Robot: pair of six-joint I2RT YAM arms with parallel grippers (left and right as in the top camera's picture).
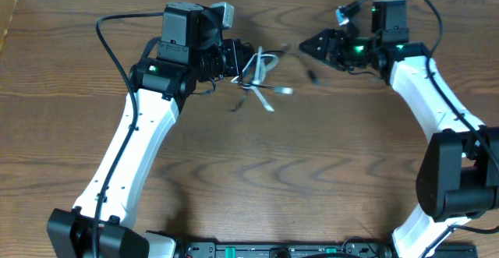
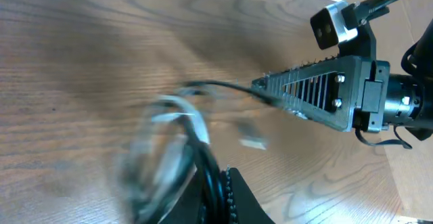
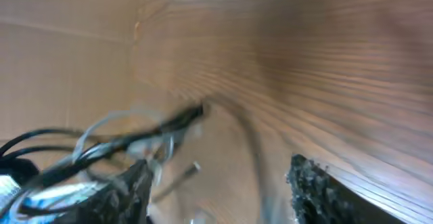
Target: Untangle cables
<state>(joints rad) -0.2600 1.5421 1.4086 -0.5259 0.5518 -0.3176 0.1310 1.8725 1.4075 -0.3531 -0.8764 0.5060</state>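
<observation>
A small tangle of thin cables [image 1: 260,69] hangs from the left gripper above a wooden table [image 1: 312,172], toward 12 o'clock from the table's middle. Most visible is a white cable [image 1: 265,63], looped and bent, with one strand trailing toward 4 o'clock to a pale plug [image 1: 284,91]. A black cable [image 2: 223,86] leaves the knot toward 3 o'clock, and a small dark plug [image 1: 314,76] hangs in the air in that direction. The left gripper [image 1: 242,60] sits at 9 o'clock of the tangle, its fingers pressed together and pinching the cables, which fan out from its tip. The right gripper [image 1: 306,47] is at 2 o'clock of the tangle, near it, pointing toward it. Its own camera shows its fingers [image 3: 135,183] spread apart, though that view is blurred. The table's far edge runs along 12 o'clock, near both grippers. From the tangle toward 6 o'clock, wood surface stretches between the two white arms, the left arm along 8 o'clock and the right along 4 o'clock.
</observation>
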